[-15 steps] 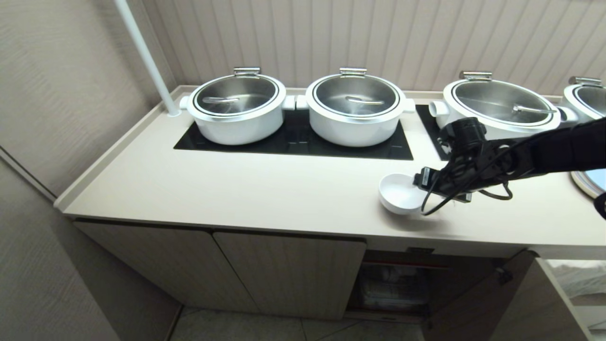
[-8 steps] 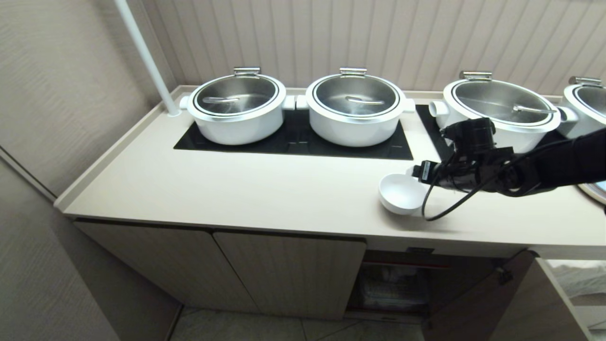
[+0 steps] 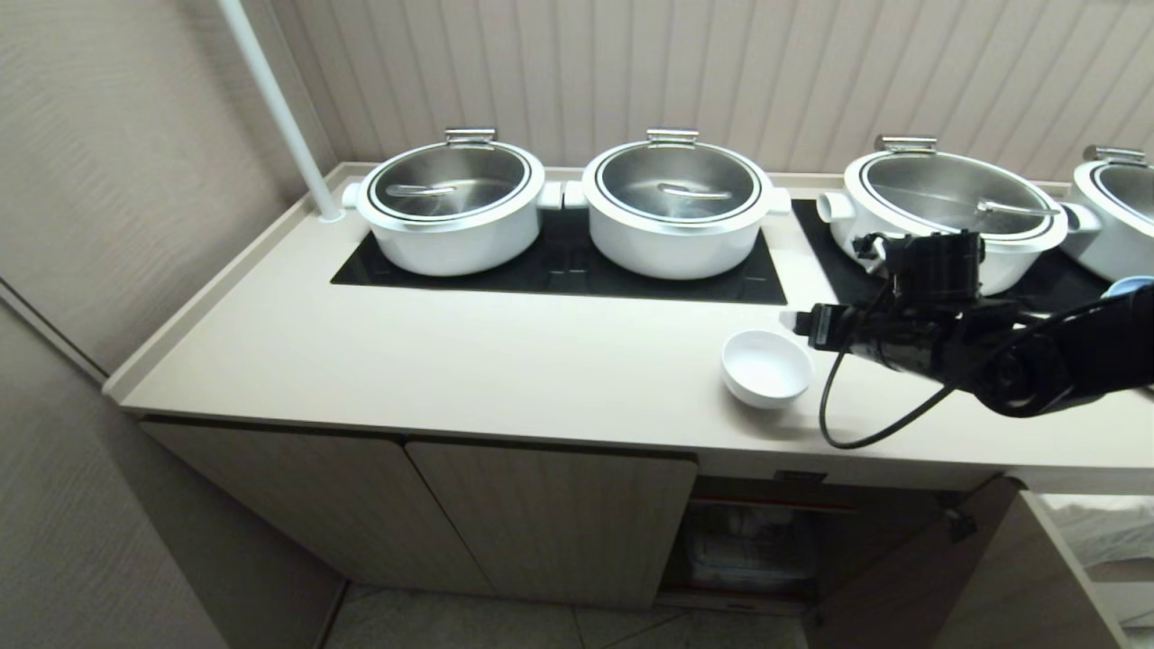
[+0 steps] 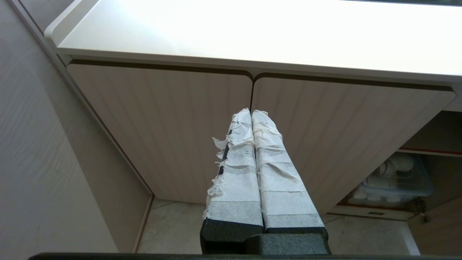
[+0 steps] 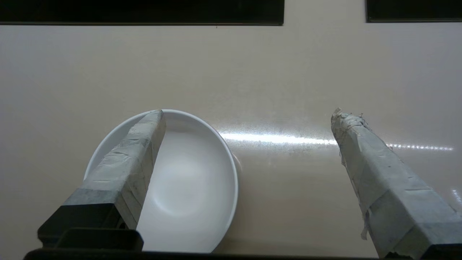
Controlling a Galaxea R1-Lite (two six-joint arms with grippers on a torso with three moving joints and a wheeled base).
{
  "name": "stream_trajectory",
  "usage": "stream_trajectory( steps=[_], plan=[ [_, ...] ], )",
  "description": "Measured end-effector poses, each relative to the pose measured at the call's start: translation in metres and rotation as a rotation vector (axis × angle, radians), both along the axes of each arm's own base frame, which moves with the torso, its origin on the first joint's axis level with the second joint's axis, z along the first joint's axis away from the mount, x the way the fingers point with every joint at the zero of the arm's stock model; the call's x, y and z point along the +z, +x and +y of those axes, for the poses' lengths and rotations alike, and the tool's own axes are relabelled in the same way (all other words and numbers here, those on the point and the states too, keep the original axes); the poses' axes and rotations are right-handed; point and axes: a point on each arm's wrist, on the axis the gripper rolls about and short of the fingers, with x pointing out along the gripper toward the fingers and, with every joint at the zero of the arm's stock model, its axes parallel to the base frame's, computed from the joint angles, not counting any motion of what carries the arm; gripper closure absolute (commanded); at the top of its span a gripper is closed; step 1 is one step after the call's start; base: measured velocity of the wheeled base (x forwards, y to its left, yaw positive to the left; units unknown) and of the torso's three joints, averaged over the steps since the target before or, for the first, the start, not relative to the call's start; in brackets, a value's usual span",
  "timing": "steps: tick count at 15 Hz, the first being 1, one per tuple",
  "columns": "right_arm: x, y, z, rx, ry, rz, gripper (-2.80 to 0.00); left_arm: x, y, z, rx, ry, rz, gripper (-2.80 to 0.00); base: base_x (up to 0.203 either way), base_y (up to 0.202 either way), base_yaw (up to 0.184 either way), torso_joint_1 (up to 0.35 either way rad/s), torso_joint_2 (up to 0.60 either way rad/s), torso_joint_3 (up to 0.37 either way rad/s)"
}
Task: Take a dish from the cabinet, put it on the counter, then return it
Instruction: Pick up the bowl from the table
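- The right gripper (image 5: 247, 144) has its taped fingers (image 5: 375, 180) spread wide over the counter (image 3: 505, 370); nothing is held between them.
- In the right wrist view one finger lies across the near rim of the dish (image 5: 187, 187), while the other stands well clear of it over bare countertop.
- The dish, a small white bowl (image 3: 765, 368), sits upright on the counter near its front edge, just beside the right gripper (image 3: 793, 322).
- Behind the bowl are black glass panels (image 3: 559, 266) carrying large white pots with glass lids (image 3: 676, 205).
- Below, the cabinet (image 3: 550, 523) has one compartment open under the bowl, with a clear plastic box (image 3: 744, 550) on its shelf.
- The left gripper (image 4: 251, 115) hangs low before the closed fluted doors (image 4: 162, 126), its taped fingers pressed together.
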Motion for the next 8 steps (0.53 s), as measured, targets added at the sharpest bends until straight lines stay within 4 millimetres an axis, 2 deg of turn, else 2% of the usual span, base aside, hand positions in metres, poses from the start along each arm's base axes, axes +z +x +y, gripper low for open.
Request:
stream_trajectory(
  steps=[2, 3, 8],
  plan=[
    [0.001, -0.008, 0.0, 0.01, -0.013, -0.016, -2.8, 0.0, 0.0, 0.0, 0.0, 0.0, 0.0, 0.0, 0.0, 0.0, 0.0, 0.0, 0.0, 0.0],
    [0.001, -0.011, -0.001, 0.012, -0.014, -0.015, 0.0, 0.0, 0.0, 0.0, 0.0, 0.0, 0.0, 0.0, 0.0, 0.0, 0.0, 0.0, 0.0, 0.0],
    [0.005, -0.034, -0.003, 0.018, -0.014, -0.006, 0.0, 0.0, 0.0, 0.0, 0.0, 0.0, 0.0, 0.0, 0.0, 0.0, 0.0, 0.0, 0.0, 0.0]
  ],
)
